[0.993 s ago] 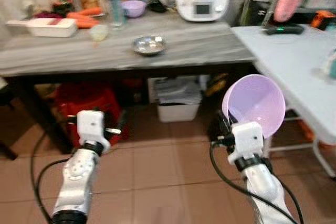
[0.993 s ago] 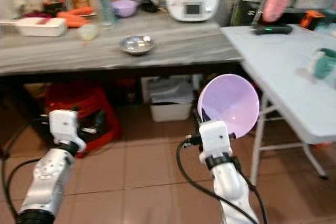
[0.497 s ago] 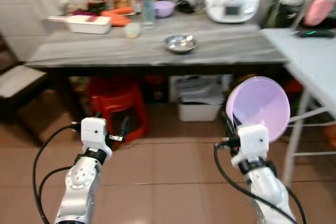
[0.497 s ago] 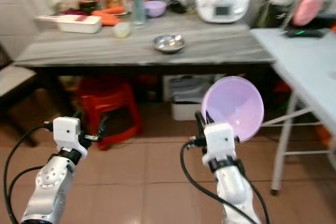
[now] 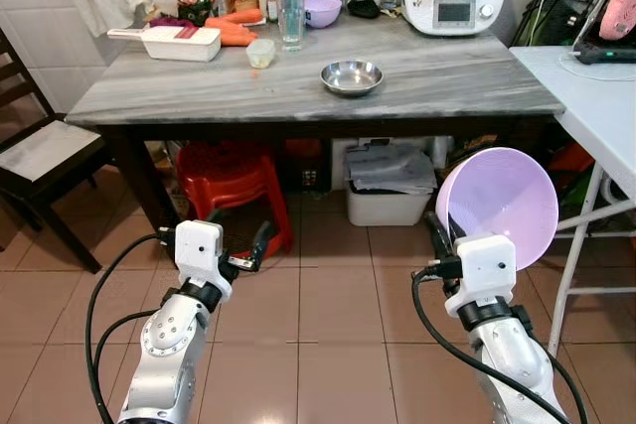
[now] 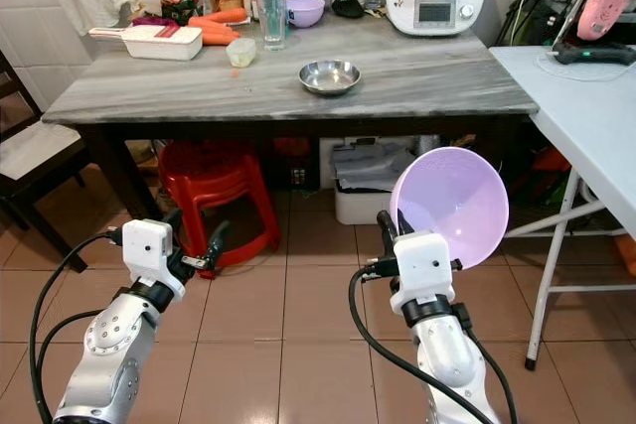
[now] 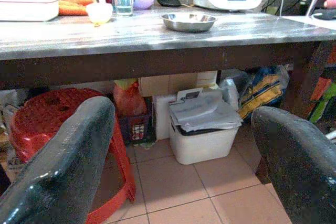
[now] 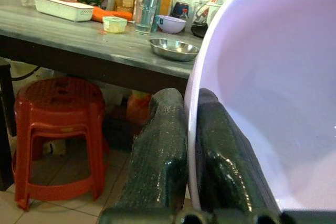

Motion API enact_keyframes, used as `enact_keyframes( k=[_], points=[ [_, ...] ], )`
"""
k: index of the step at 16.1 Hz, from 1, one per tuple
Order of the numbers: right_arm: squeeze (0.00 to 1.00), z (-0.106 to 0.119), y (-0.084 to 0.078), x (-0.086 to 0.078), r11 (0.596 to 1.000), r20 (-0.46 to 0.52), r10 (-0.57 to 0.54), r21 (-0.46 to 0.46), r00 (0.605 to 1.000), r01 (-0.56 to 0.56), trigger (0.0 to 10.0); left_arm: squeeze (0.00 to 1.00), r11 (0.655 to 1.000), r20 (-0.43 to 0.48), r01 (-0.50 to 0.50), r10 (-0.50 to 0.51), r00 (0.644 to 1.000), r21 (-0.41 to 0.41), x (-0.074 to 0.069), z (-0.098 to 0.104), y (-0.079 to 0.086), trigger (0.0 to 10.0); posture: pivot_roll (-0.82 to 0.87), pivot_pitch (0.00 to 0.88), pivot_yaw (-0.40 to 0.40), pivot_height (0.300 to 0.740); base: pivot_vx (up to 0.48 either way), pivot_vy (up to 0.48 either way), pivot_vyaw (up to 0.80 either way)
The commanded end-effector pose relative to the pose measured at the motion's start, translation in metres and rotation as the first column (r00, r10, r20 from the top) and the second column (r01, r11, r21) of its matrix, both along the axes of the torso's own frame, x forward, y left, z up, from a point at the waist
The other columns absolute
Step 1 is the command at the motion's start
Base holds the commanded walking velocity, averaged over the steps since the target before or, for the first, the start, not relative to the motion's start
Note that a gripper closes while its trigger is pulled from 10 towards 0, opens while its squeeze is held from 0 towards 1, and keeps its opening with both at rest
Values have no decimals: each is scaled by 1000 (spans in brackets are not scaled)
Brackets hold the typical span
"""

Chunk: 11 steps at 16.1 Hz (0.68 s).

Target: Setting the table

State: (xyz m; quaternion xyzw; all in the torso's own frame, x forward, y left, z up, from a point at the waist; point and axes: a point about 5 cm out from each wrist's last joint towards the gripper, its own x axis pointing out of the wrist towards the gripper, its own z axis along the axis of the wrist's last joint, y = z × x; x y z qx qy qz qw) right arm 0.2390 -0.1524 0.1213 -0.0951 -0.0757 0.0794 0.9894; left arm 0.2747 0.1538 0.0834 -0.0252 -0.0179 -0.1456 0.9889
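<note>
Your right tool [image 6: 397, 235] grips a lilac plastic bowl [image 6: 452, 206] by its rim, held up at 3 o'clock.
Your left tool [image 5: 238, 250] hangs open and empty at 8 o'clock, above the tiled floor [image 5: 328, 315]. At 12 o'clock, a steel bowl [image 5: 352, 75] sits on the grey worktop [image 5: 179, 96], over a white bin.

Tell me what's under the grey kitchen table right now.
Under the table stand stacked red stools and a white bin topped with papers; bags and boxes sit behind. The stools and shadow hide what lies further back.
</note>
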Motion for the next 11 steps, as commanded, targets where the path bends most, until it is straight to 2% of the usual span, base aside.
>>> enact_keyframes(
  k=[1,11],
  points=[
    [0,7,1,1,1000,32,-1,-1,999,1,10000,0,1000,12,17,-17,1000,5,1,4,1,10000,-25,0,25,740,371,0,0],
    [0,7,6,5,1000,38,15,-9,999,-15,10000,0,999,9,44,-44,999,-1,0,5,-3,10000,-19,0,26,740,392,0,0]
  ],
)
